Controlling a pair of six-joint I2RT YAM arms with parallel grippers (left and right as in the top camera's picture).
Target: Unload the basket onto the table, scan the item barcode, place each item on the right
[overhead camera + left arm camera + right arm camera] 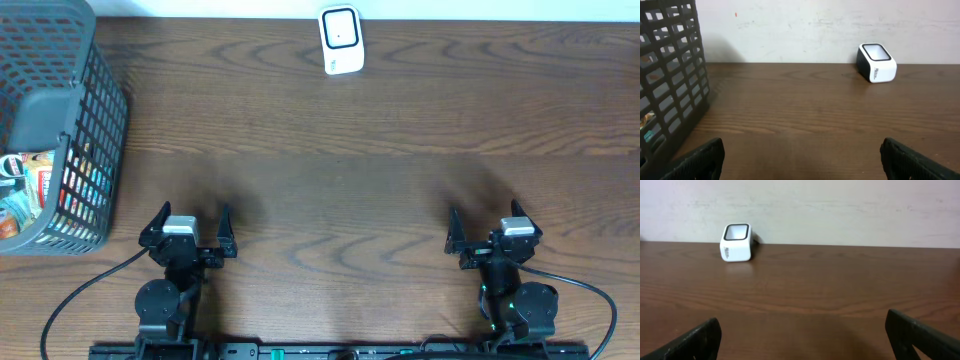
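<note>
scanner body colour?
White, with a pale, dark-rimmed window on top; the barcode scanner shows best in the left wrist view.

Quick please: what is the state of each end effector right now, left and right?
Left end effector: open, holding nothing.
Right end effector: open, holding nothing.

- A dark wood-grain table (350, 180) fills the scene, its far edge against a pale wall.
- A dark mesh basket (95, 120) stands at the far left.
- A small white scanner (341, 40) sits at the far edge, near the middle.
</note>
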